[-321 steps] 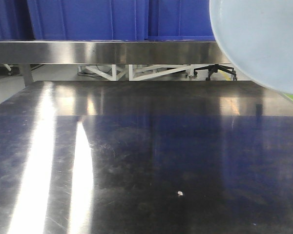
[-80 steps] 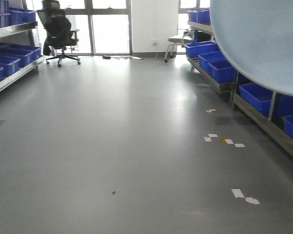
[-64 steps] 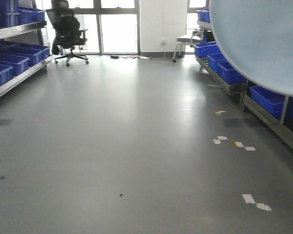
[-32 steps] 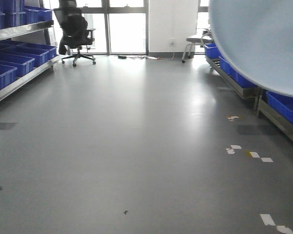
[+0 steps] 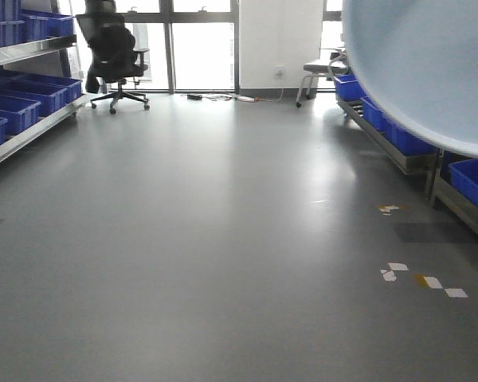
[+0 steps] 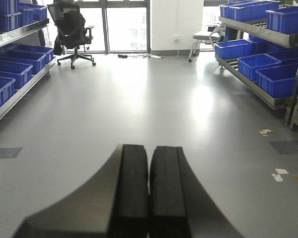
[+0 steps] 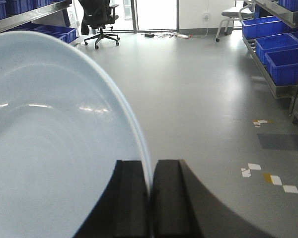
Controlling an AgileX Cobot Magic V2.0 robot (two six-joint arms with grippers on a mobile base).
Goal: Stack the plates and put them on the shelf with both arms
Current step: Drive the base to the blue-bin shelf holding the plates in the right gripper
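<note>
A pale blue plate (image 7: 54, 144) fills the left of the right wrist view, held on edge. My right gripper (image 7: 150, 171) is shut on its rim, one dark finger on each side. The same plate (image 5: 430, 64) covers the upper right corner of the front view. My left gripper (image 6: 149, 158) is shut and empty, its two black fingers pressed together, held above the grey floor. The steel shelf with the table is out of view.
Grey open floor (image 5: 207, 239) stretches ahead. Racks with blue bins line the left (image 5: 20, 99) and the right (image 5: 470, 175). A black office chair (image 5: 111, 52) stands by the far windows. White tape bits (image 5: 422, 278) lie on the floor at right.
Five seconds ago the front view faced a steel table under a shelf; now it faces open floor. Over the last second the view keeps shifting, the floor marks sliding right and down. The plate stays held.
</note>
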